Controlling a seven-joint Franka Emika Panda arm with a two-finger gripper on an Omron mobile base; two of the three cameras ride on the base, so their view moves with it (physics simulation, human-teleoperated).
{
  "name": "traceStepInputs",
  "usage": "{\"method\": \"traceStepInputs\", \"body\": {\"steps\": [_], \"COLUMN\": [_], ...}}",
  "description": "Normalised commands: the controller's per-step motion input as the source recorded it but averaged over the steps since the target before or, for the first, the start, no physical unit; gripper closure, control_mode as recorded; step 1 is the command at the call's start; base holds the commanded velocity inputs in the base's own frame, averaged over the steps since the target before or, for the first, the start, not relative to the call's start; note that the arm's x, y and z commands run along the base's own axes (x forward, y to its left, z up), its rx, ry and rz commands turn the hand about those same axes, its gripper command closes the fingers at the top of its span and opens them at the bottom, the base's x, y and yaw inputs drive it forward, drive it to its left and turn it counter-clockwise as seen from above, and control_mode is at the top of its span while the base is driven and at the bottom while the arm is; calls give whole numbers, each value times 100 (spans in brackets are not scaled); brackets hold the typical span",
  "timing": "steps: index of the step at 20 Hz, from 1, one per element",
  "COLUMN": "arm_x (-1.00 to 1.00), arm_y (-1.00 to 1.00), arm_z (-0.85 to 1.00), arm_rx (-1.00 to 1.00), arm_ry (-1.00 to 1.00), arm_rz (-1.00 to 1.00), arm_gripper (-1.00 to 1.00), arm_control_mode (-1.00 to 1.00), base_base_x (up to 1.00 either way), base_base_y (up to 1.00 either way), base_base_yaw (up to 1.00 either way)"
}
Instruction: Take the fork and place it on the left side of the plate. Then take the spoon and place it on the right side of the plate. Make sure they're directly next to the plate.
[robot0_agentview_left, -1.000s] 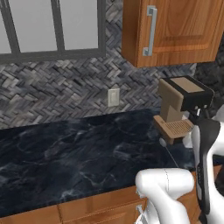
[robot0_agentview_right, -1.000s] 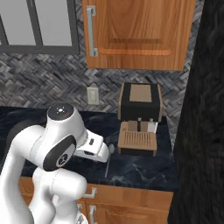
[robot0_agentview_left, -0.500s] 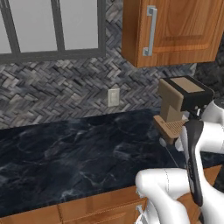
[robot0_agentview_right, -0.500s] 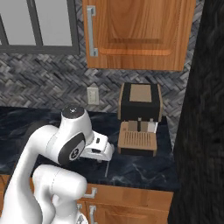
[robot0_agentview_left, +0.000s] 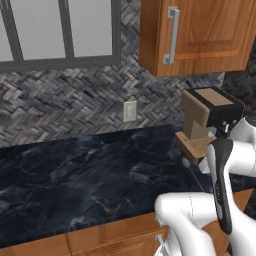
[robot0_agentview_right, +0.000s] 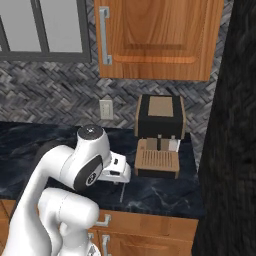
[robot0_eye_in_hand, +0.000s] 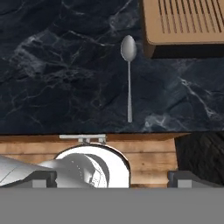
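Where hand cam looks: spoon (robot0_eye_in_hand: 128, 74) w/ bowl.

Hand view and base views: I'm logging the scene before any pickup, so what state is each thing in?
Slim silver-grey metal spoon: lying flat on the dark marble counter, untouched, bowl beside the coffee machine's tray.
Claw: open, holding nothing.
Brown and black coffee machine: upright, wooden tray bare.
Wooden wall cabinet door: closed.

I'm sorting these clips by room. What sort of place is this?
A home kitchen, most likely. A dark marble counter runs under wooden wall cabinets, a coffee machine stands on it, and a spoon lies beside the machine's tray.
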Motion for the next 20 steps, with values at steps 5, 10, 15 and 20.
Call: {"method": "traceStepInputs", "body": {"steps": [5,10,15,20], "arm_x": [24,28,18,1], "arm_y": [11,15,1,0], "arm_z": [-19,-24,-24,-33], "arm_rx": [-7,-9,-4,0], "arm_ry": [0,3,1,0], "arm_rz": [-3,-11,-8,-4], "arm_gripper": [-100,-100,-100,-100], "arm_control_mode": [-100,-100,-100,-100], "base_base_x": [0,0,0,0], "base_base_y": [0,0,0,0], "base_base_yaw": [0,0,0,0]}}
